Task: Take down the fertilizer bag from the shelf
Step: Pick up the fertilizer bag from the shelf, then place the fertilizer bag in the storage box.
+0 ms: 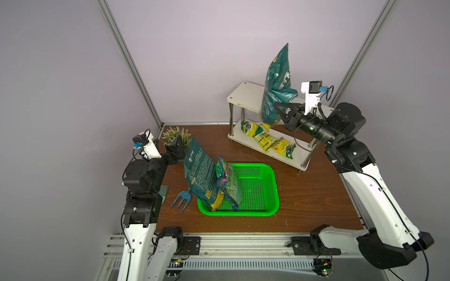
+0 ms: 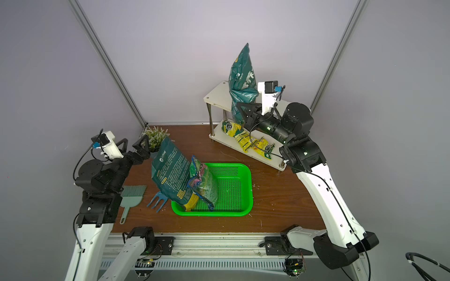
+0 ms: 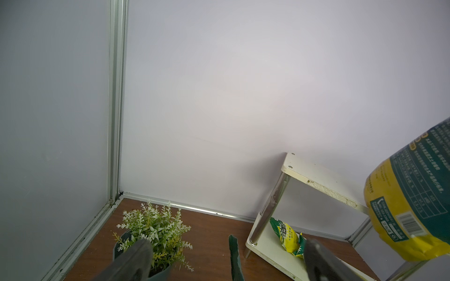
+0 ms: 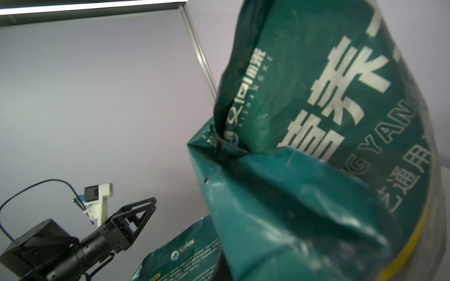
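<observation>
**Right end effector**: jaws pinched narrow on the fertilizer bag, gripping its creased middle from the side toward the table's right edge. The right wrist view shows none of the fingers, only the bag, with large white lettering on dark green.

**Fertilizer bag:** upright. Its top end is high above the shelf and its lower end hangs down past the front edge of the top board. Whether it touches that board cannot be told. Only the left wrist view shows the bag's yellow bottom and barcode.

**Shelf:** two white boards on chrome legs, at the far right corner of the table. A row of yellow packets lies on the lower board.

**Left end effector**: jaws spread wide and holding nothing. It is just beside the potted plant at the far left corner. Both fingers show in a top view, and the right wrist view also catches it from across the table.

**Green basket**: mid-table, toward the near edge. A second dark green bag and a multicoloured packet lean together at its left end.

**Blue hand fork**: flat on the table, just beside the basket's left side.

**Pale teal scoop** (comb-toothed): near the left edge, seen almost whole in a top view beside the left arm.
</observation>
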`<action>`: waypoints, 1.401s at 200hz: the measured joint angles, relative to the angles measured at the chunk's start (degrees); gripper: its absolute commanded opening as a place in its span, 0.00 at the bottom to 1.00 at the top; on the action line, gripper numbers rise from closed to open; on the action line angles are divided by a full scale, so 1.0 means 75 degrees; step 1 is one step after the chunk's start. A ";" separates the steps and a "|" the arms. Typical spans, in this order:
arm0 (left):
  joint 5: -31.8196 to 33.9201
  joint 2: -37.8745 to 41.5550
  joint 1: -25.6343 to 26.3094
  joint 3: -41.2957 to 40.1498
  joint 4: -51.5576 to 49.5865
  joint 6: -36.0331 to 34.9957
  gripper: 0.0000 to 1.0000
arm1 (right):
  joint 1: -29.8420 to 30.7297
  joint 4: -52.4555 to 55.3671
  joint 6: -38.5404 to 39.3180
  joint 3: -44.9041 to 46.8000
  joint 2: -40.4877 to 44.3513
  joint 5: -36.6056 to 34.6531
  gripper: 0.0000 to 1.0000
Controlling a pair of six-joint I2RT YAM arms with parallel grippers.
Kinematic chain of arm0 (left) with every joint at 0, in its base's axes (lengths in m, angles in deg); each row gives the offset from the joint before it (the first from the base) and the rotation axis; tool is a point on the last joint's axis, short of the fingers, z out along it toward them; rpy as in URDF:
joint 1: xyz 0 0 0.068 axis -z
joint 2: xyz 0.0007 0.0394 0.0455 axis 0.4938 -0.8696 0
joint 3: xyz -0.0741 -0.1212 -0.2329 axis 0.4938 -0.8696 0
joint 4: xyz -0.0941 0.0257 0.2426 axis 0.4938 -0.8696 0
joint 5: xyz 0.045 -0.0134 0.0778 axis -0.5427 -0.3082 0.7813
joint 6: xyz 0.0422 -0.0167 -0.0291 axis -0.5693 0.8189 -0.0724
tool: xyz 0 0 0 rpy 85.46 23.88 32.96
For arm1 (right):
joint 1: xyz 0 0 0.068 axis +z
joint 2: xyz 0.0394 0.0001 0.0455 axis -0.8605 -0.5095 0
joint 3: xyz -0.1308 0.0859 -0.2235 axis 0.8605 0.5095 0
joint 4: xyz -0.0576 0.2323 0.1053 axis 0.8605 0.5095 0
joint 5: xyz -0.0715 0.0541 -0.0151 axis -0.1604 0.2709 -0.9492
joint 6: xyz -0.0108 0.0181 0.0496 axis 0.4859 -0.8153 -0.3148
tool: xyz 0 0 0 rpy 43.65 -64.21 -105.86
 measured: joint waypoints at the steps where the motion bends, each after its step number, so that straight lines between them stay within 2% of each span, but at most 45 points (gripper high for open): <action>1: 0.0000 0.0000 -0.0003 0.0000 0.0000 -0.0003 1.00 | 0.0035 0.0035 0.0026 -0.0012 -0.0003 0.0000 0.00; 52: -0.0003 0.0000 -0.0038 0.0000 0.0000 0.0017 1.00 | 0.1274 0.0997 0.0498 -0.0294 -0.0079 -0.0157 0.00; 81: -0.0003 -0.0003 -0.0047 0.0000 0.0000 0.0020 1.00 | 0.1495 0.1888 0.0600 -0.0265 -0.0140 -0.0428 0.00; 113: -0.0006 -0.0009 -0.0047 -0.0009 0.0003 0.0020 1.00 | 0.1935 0.2486 0.0624 0.0154 -0.0152 -0.0096 0.00; 180: -0.0067 -0.0015 -0.0052 -0.0041 0.0006 0.0047 1.00 | 0.1929 0.1513 0.0679 0.2340 0.1172 -0.0338 0.00; 227: -0.0090 -0.0029 -0.0055 -0.0041 0.0006 0.0050 1.00 | 0.1798 0.1349 0.0752 0.2696 0.1026 -0.0813 0.00; 280: -0.0117 -0.0038 -0.0093 -0.0041 0.0009 0.0073 1.00 | 0.1833 -0.0137 0.0778 0.4707 0.1055 -0.0697 0.00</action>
